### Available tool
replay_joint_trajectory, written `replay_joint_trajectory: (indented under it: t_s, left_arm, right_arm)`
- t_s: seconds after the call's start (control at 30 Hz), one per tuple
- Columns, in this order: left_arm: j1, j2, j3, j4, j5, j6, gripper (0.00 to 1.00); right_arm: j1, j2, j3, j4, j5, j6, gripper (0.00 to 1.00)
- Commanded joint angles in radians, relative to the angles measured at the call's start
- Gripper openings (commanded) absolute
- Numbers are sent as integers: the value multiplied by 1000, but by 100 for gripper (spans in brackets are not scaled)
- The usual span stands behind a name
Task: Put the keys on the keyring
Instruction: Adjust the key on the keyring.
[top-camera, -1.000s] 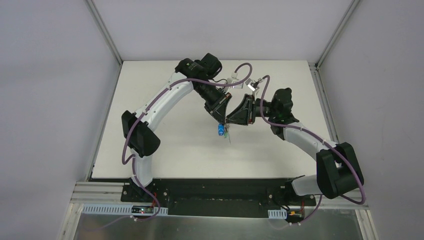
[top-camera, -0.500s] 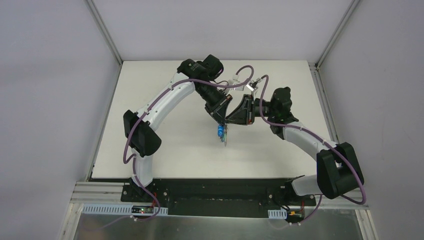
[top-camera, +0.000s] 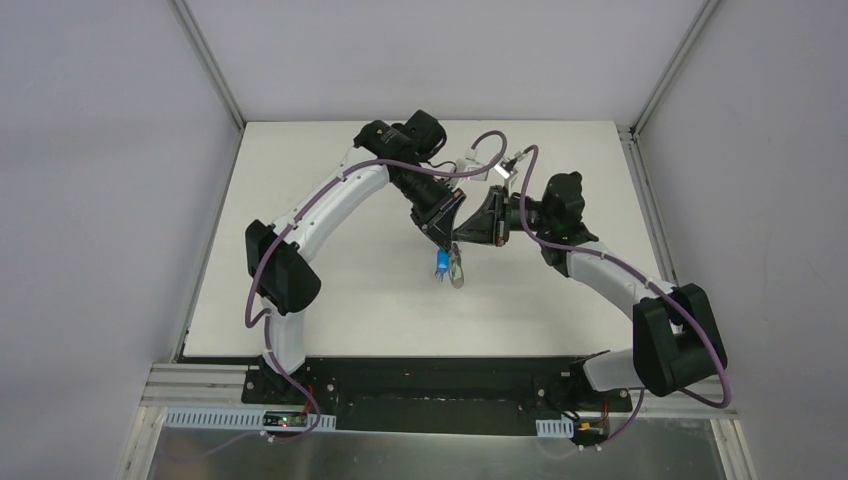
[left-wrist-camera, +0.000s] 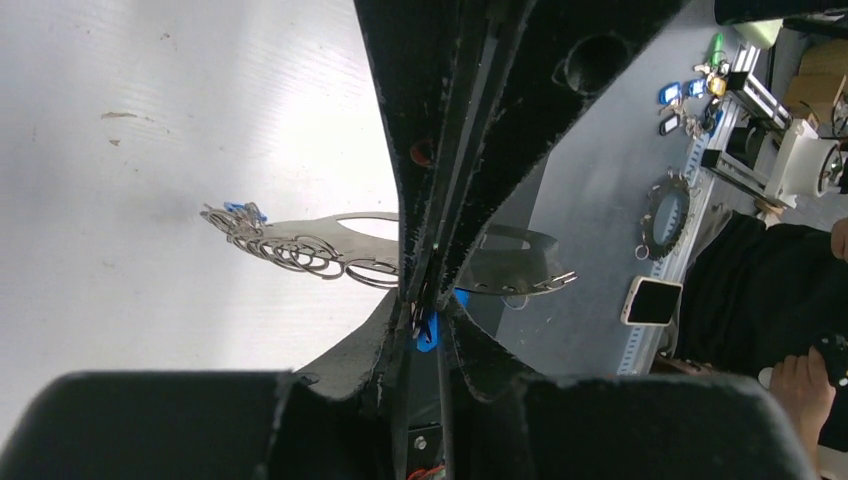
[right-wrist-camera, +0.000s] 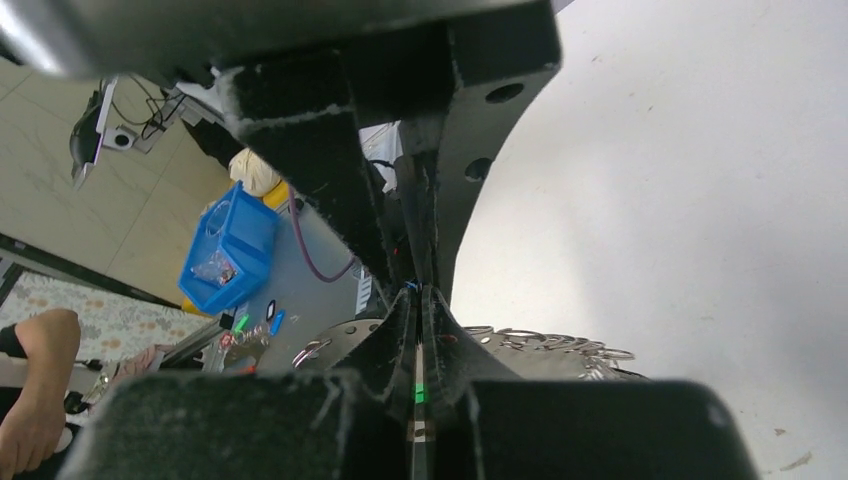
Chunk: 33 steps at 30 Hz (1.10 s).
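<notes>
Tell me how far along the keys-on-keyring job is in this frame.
Done: a blue-tagged key already hangs on the keyring. In hand: the left gripper and the shut right gripper meet tip to tip at the keyring, with another blue key at the left's tips and a green sliver, likely the green key, between the right's. Remaining: threading both keys.

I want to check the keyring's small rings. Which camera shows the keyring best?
The left wrist view: the keyring stretches across it, its row of linked rings plain against the white table. The right wrist view shows only bits of it behind the right gripper; the top view shows just a tiny pale loop.
</notes>
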Motion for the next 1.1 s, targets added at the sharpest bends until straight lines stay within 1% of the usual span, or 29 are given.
replay_joint_trajectory:
  t_s: [0.0, 0.13, 0.27, 0.37, 0.47, 0.57, 0.7, 0.8, 0.9, 1.07]
  left_arm:
    - [11, -78, -37, 107, 46, -42, 16]
    - [33, -84, -57, 176, 67, -116, 19]
    - [44, -80, -59, 206, 80, -152, 19]
    - [51, -77, -61, 218, 89, -161, 12]
    - [56, -71, -62, 219, 107, -163, 0]
    - [59, -68, -61, 196, 125, -147, 0]
    - [50, -45, -28, 55, 135, -46, 0]
    - [44, -16, 6, -40, 133, 19, 0]
    - [36, 1, 27, -87, 133, 47, 0]
    - [26, 12, 41, -92, 134, 46, 0]
  right_arm:
    - [-29, -1, 57, 43, 95, 57, 0]
    - [-41, 6, 39, 86, 130, 120, 0]
    - [-49, 9, 29, 118, 140, 160, 0]
    - [-56, 9, 21, 131, 142, 170, 0]
    - [-60, 8, 14, 148, 135, 169, 0]
    - [-71, -1, 11, 158, 110, 143, 0]
    - [-80, -31, 19, 155, 47, 82, 19]
    - [-79, -35, 30, 142, 0, 60, 31]
    - [-70, -34, 36, 135, -28, 48, 37]
    - [-27, -24, 50, 40, -44, -27, 38]
